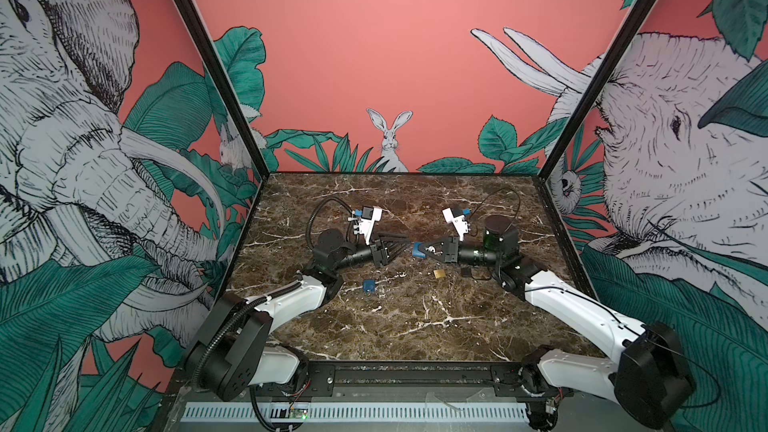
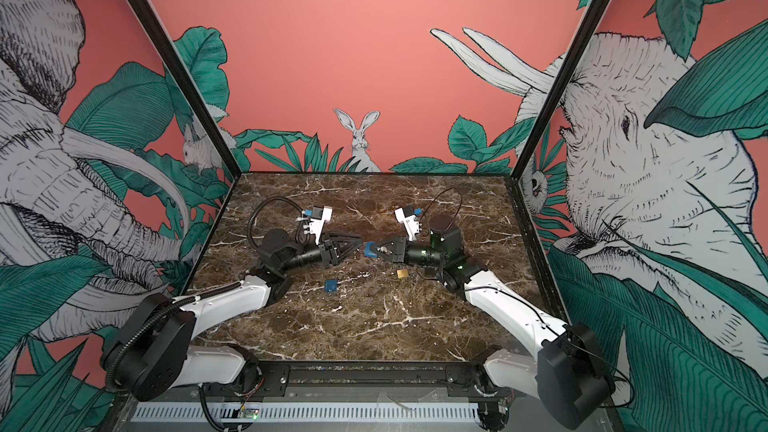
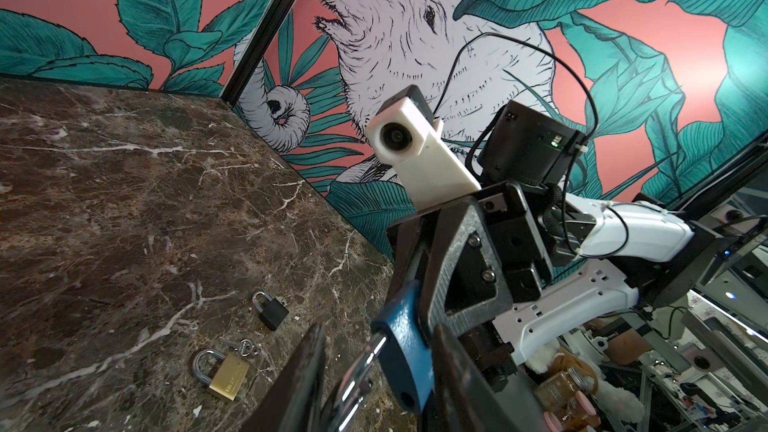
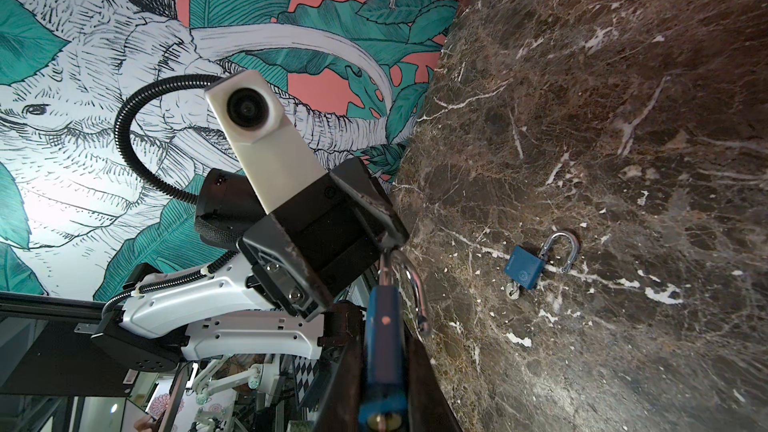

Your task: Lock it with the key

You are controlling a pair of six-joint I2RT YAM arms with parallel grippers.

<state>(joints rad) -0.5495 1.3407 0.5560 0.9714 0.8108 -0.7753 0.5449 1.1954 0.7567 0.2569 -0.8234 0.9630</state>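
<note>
Right gripper (image 1: 424, 249) clamps the blue padlock (image 4: 384, 317); left gripper (image 1: 405, 244) straddles its shackle (image 4: 412, 280), fingers (image 3: 303, 367) part-open, contact hard to judge

I see the right gripper (image 1: 422, 251) clamped on a blue padlock (image 1: 417, 250) above the marble table (image 1: 415, 326); the left gripper (image 1: 405, 243) meets it, perhaps touching. A second blue padlock (image 1: 368, 285) and a brass padlock (image 1: 439, 273) lie nearer the front.

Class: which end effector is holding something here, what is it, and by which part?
The right end effector grips the blue padlock by its body. The left end effector flanks its shackle, apparently not clamped.
</note>
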